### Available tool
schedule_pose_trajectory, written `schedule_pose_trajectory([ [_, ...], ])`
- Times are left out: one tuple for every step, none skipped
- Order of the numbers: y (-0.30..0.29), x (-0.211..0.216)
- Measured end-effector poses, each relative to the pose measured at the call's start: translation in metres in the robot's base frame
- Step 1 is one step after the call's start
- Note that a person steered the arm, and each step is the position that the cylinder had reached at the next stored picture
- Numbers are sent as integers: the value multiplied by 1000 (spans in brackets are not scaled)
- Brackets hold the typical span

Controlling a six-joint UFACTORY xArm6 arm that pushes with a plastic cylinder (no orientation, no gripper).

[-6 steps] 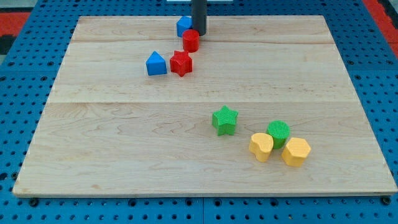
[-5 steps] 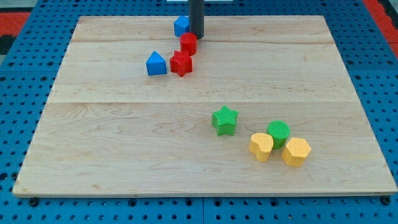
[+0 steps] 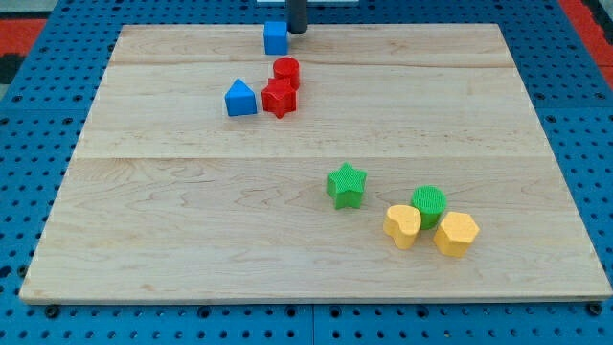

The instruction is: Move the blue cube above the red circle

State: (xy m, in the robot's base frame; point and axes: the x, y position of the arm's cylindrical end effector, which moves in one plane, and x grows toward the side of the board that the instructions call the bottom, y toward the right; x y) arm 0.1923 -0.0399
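Observation:
The blue cube sits near the top edge of the wooden board, just above and slightly left of the red circle. The red circle touches a red star below it. My tip is at the top edge of the board, just right of the blue cube and apart from the red circle. Only the rod's lower end shows.
A blue triangular block lies left of the red star. A green star, a green circle and two yellow blocks cluster at the lower right. The wooden board lies on a blue pegboard.
My tip has moved up toward the top edge, away from the red circle. The blue cube has shifted slightly left and the red circle slightly down-left.

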Motion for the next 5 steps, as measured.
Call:
schedule_pose_trajectory([
  [-41,1],
  [-48,9],
  [-78,6],
  [-109,11],
  [-64,34],
])
